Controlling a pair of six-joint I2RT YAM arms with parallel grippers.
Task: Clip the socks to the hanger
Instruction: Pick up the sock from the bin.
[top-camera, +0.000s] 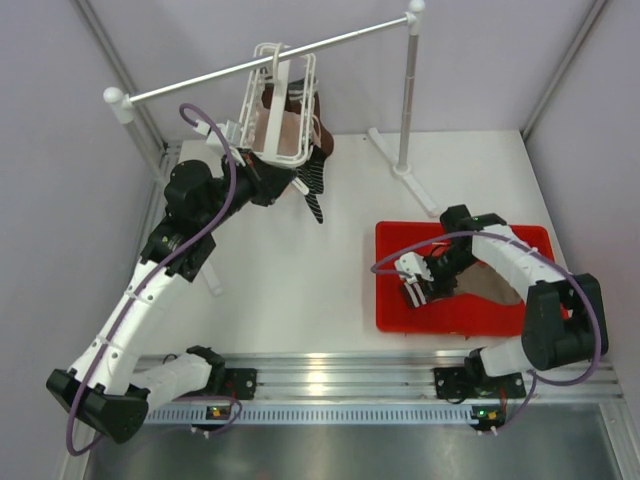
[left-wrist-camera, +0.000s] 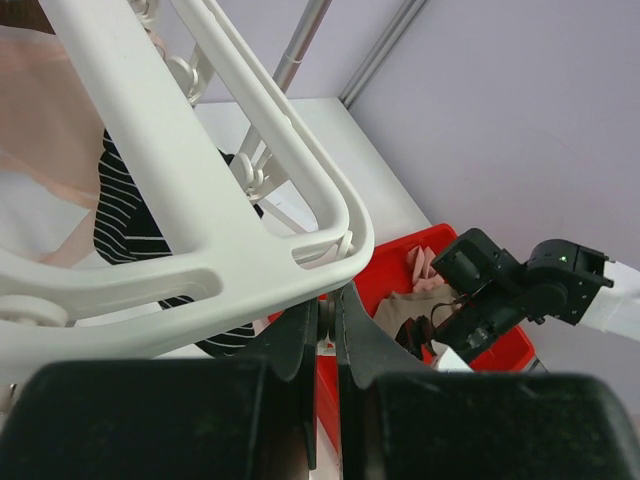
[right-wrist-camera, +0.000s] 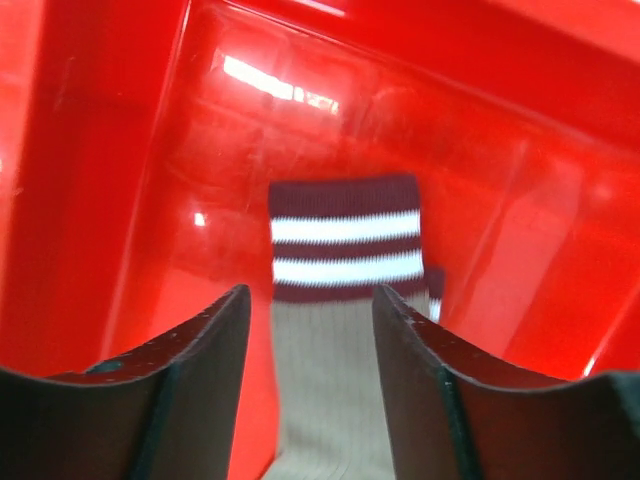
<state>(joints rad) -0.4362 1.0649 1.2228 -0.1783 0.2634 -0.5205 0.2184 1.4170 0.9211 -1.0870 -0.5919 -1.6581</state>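
The white lattice hanger (top-camera: 277, 105) hangs from the rail, with a pale pink sock (top-camera: 268, 125) and a dark striped cuff (top-camera: 312, 182) clipped to it. My left gripper (top-camera: 288, 172) reaches its lower edge. In the left wrist view the left gripper (left-wrist-camera: 335, 303) is shut on a small clip under the hanger frame (left-wrist-camera: 150, 170). My right gripper (top-camera: 418, 283) is low in the red tray (top-camera: 400, 320). In the right wrist view the right gripper (right-wrist-camera: 310, 295) is open, its fingers on either side of a taupe sock (right-wrist-camera: 335, 370) with a maroon white-striped cuff (right-wrist-camera: 345, 240).
The long white rail (top-camera: 330, 45) on poles stands at the back, one pole foot (top-camera: 415, 190) just behind the tray. A pale pink sock (left-wrist-camera: 425, 265) lies in the tray beside the taupe one (left-wrist-camera: 400, 308). Grey walls close in on both sides.
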